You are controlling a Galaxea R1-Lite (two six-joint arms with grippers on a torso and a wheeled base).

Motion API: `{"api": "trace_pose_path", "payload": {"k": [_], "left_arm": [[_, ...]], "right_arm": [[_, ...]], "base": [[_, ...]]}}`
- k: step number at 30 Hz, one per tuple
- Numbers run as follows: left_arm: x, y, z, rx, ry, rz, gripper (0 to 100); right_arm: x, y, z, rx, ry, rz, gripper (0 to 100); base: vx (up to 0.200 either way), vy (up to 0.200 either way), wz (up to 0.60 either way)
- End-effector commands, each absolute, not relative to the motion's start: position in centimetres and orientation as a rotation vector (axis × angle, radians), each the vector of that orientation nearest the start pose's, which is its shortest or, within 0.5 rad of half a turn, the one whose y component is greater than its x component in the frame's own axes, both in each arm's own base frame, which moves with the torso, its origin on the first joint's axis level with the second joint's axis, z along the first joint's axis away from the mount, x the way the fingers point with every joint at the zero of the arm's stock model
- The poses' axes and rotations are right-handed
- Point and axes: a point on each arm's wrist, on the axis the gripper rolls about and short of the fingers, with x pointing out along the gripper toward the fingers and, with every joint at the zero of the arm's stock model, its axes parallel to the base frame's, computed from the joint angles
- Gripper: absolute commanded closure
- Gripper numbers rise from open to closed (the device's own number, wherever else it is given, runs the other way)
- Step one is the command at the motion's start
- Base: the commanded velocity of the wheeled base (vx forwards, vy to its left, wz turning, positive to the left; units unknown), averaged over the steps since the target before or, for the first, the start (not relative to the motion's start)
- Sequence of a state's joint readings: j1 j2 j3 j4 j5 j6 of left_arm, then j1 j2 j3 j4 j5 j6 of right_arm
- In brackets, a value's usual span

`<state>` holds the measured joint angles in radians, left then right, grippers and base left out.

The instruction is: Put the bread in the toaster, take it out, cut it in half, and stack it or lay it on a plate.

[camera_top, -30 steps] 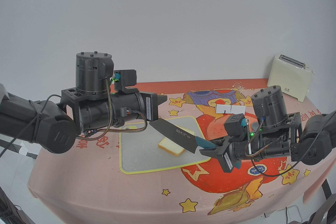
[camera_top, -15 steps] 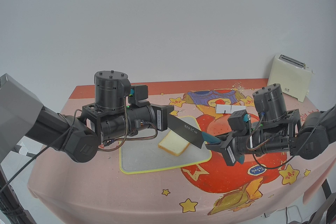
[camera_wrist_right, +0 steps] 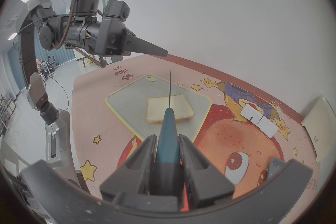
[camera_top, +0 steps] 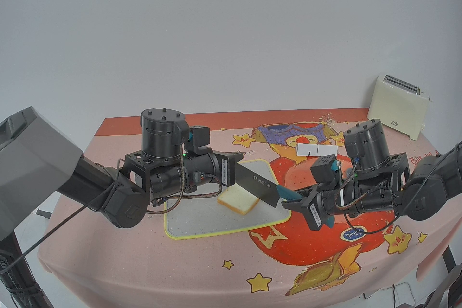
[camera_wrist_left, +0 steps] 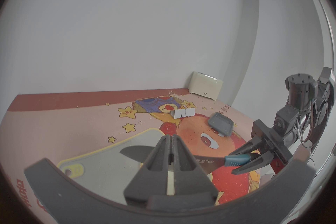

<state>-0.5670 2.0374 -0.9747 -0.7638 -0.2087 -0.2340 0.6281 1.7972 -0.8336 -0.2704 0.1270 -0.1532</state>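
One bread slice (camera_top: 238,201) uncut on your cutting board (camera_top: 192,220) | left gripper (camera_wrist_right: 154,50), clenched empty, has moved in | right gripper (camera_top: 294,196) grasps knife (camera_top: 257,183) above it | cut pending.

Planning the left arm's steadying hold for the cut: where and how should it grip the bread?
Probably the crust edge on the robot's left, coming from above on that side. The bread lies flat on the board, and the knife in the right gripper hangs over its middle, leaving that edge free.
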Motion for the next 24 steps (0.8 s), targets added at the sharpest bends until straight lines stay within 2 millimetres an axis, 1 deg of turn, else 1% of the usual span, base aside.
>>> {"api": "trace_pose_path", "payload": {"k": [1,11,17,24], "left_arm": [[32.21,-21.09,11.78,-0.163,0.399,-0.729,100],[32.19,-21.08,11.64,-0.162,0.404,-0.729,100],[32.16,-21.06,11.76,-0.163,0.4,-0.729,100],[32.2,-21.08,11.49,-0.161,0.408,-0.728,100]], "right_arm": [[24.73,18.46,12.61,-0.319,0.631,0.782,100],[24.95,18.66,12.34,-0.334,0.634,0.759,100],[25.13,19.01,12.94,-0.335,0.614,0.758,100],[24.91,18.91,12.37,-0.342,0.637,0.759,100]], "base": [[0.0,0.0,0.0],[0.0,0.0,0.0],[0.0,0.0,0.0],[0.0,0.0,0.0]]}}
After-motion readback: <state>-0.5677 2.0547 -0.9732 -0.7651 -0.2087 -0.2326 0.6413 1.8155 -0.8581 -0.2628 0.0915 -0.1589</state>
